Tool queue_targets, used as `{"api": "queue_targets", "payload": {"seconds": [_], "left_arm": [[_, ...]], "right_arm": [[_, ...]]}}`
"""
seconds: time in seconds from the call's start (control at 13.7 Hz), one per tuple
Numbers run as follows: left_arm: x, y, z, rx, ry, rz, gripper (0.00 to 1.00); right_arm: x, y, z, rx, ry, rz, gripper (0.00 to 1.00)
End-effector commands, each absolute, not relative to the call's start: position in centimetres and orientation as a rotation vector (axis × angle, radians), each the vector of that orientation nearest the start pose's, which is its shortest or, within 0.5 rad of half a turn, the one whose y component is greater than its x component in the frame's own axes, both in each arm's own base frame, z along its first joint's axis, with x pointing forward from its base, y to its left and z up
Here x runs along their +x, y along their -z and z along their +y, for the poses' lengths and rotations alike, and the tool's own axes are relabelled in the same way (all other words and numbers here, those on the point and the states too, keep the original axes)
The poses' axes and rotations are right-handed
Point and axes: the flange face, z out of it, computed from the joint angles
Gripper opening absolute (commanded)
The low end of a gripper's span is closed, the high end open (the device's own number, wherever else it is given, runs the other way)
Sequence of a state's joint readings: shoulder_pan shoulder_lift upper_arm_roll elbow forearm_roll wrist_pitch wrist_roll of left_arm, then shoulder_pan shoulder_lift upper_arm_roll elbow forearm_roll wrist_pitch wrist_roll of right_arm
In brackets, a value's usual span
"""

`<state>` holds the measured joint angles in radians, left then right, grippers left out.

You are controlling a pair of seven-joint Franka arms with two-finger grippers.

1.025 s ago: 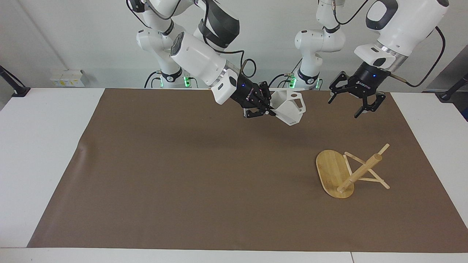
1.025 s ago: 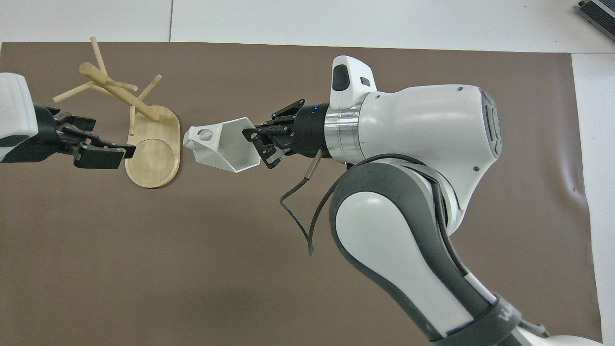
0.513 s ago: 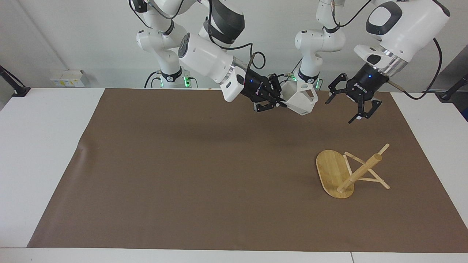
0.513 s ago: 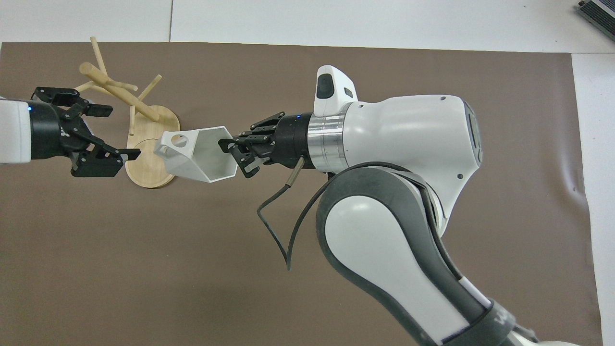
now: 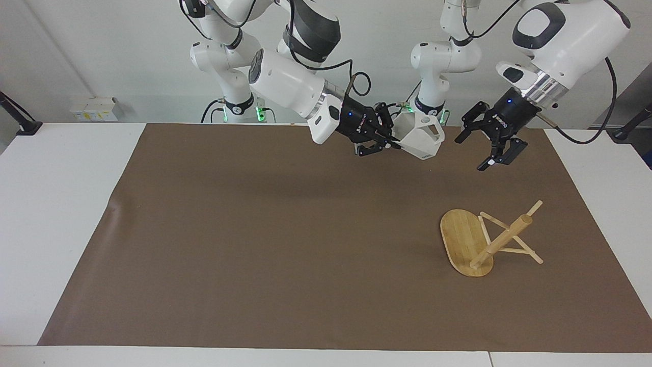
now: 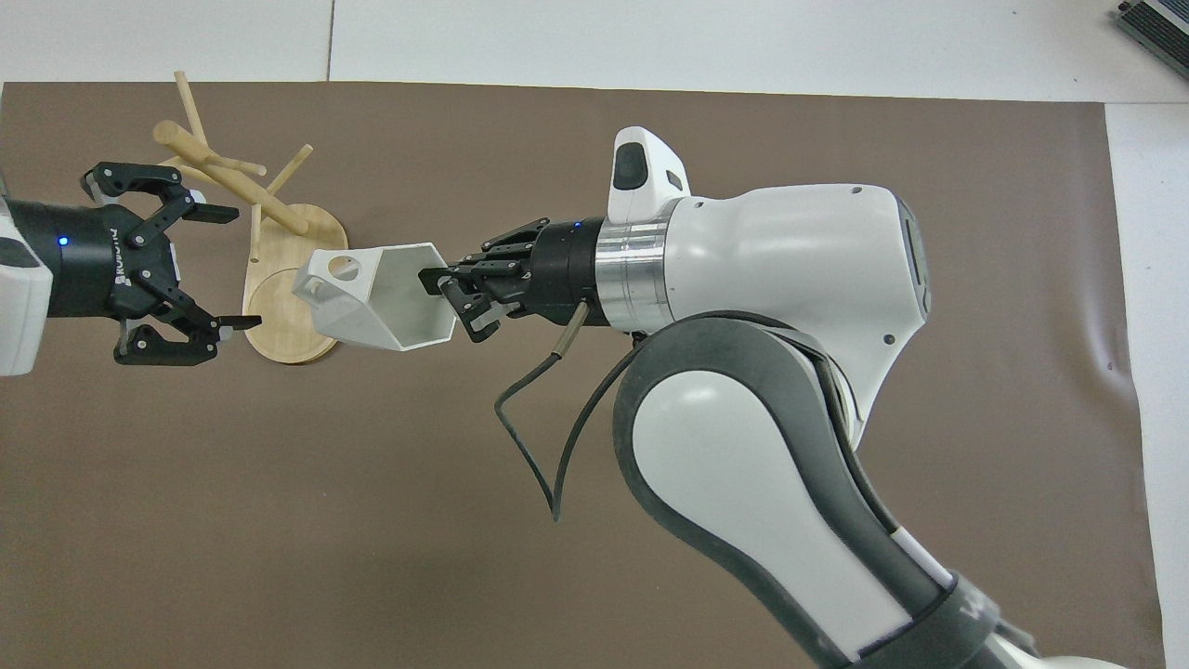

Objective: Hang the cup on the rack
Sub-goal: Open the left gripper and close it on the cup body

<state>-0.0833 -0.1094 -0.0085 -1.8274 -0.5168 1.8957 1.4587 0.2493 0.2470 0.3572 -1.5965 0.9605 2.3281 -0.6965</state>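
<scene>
My right gripper (image 5: 395,145) (image 6: 437,283) is shut on the rim of the white faceted cup (image 5: 423,137) (image 6: 372,297) and holds it in the air on its side. The cup's pierced tab (image 6: 339,268) points toward my left gripper. The left gripper (image 5: 469,154) (image 6: 243,269) hangs open over the mat, facing the cup with a gap between them. The bamboo rack (image 5: 501,242) (image 6: 232,181) stands upright on the mat toward the left arm's end. Its oval base (image 5: 461,237) (image 6: 288,311) lies flat and its post stands up.
A brown mat (image 5: 265,244) covers most of the white table (image 5: 56,204). A loose black cable (image 6: 557,437) dangles under the right wrist.
My right gripper has carried the cup up and toward the left gripper. The left gripper has turned at the wrist so that its open fingers face the cup. The rack has not moved.
</scene>
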Motion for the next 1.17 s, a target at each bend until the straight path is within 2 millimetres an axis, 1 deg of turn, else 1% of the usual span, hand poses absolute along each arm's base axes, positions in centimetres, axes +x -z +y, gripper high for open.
{"api": "queue_targets", "payload": {"seconds": [0.0, 0.07, 0.22, 0.29, 0.44, 0.59, 0.73, 0.81, 1.03, 1.1], "left_arm": [[52.5, -60.0, -9.2, -2.485, 0.762, 2.272, 1.0], [52.2, -59.9, -9.3, -2.49, 0.746, 2.288, 1.0], [51.0, -58.8, -9.3, -2.513, 0.73, 2.292, 1.0], [50.6, -58.4, -9.3, -2.548, 0.756, 2.277, 1.0], [50.6, -58.3, -9.9, -2.608, 0.775, 2.216, 1.0], [50.6, -58.3, -12.5, -2.639, 0.817, 2.203, 1.0], [51.2, -57.6, -13.1, -2.676, 0.878, 2.176, 1.0], [51.2, -57.5, -13.9, -2.681, 0.905, 2.183, 1.0], [51.2, -57.4, -15.0, -2.665, 0.929, 2.185, 1.0], [51.3, -57.4, -15.0, -2.663, 0.934, 2.18, 1.0]], "right_arm": [[56.4, -56.1, 37.3, -2.017, 0.561, -0.757, 0.0], [56.4, -56.1, 37.3, -2.017, 0.559, -0.754, 0.0], [56.5, -56.2, 37.2, -2.02, 0.562, -0.752, 0.0], [56.4, -56.0, 37.2, -2.021, 0.557, -0.752, 0.0], [56.4, -56.0, 37.1, -2.023, 0.559, -0.752, 0.0], [56.4, -56.0, 37.1, -2.023, 0.557, -0.755, 0.0], [56.3, -55.7, 37.0, -2.035, 0.555, -0.767, 0.0], [56.3, -55.7, 37.0, -2.037, 0.557, -0.768, 0.0], [56.3, -55.7, 37.0, -2.038, 0.558, -0.766, 0.0], [56.3, -55.7, 37.0, -2.038, 0.558, -0.766, 0.0]]}}
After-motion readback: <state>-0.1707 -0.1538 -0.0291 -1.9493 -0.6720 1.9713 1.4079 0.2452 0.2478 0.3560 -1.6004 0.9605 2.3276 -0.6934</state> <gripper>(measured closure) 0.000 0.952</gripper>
